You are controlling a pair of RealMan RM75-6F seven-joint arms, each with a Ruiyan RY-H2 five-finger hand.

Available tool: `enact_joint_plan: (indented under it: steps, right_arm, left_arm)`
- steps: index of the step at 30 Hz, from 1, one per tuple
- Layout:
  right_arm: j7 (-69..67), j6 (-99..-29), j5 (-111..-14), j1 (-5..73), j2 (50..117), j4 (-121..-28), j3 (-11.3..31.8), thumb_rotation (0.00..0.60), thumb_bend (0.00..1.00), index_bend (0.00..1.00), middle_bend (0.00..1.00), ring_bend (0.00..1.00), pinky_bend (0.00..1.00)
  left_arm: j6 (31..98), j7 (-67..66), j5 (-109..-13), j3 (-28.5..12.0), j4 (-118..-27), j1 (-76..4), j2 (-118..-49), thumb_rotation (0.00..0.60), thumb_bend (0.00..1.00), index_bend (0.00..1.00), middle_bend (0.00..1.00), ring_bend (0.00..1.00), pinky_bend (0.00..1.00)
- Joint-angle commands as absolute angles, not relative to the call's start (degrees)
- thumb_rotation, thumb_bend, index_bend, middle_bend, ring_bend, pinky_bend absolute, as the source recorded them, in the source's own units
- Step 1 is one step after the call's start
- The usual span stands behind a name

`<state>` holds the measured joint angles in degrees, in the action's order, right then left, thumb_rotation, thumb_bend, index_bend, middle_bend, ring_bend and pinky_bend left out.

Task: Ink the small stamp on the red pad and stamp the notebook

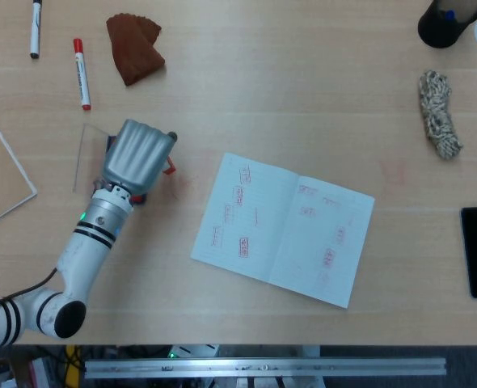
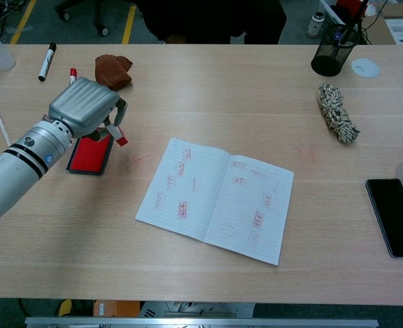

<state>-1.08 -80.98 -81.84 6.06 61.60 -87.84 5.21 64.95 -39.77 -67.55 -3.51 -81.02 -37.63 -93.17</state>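
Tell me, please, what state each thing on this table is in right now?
left hand: raised over the pad, holding the small stamp
small stamp: lifted off the table, red end showing
red pad: uncovered, lying flat
notebook: open, flat, both pages bearing red prints
red marker: capped, lying down
black marker: capped, lying down
phone: screen dark
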Motion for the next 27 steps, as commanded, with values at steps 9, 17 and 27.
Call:
enact_joint_plan:
  steps: [9, 17, 27]
  right_arm:
    - [-0.29, -80.91, -82.09, 6.24, 61.59, -88.56, 5.13, 0.600, 0.26, 0.31, 0.39, 0.31, 0.42]
    - [0.18, -80.96, -82.03, 6.23, 61.47, -88.99, 5.12, 0.600, 0.26, 0.32, 0.39, 0.31, 0.42]
    - [0.60, -81.21, -81.72, 5.92, 61.28, -89.35, 5.06, 0.600, 0.26, 0.31, 0.38, 0.31, 0.42]
  left_arm:
    - [64.35, -35.44, -69.92, -1.04, -73.73, -34.96, -92.47, 0.600, 0.28, 0.62, 1.00, 1.00, 1.00]
    - [63.97, -33.52, -72.10, -0.26, -68.10, -34.05, -95.20, 0.600, 0.28, 0.62, 1.00, 1.00, 1.00]
    - [63.72, -33.64, -74.57, -0.57, -63.83, -34.08, -97.43, 0.600, 0.28, 0.62, 1.00, 1.00, 1.00]
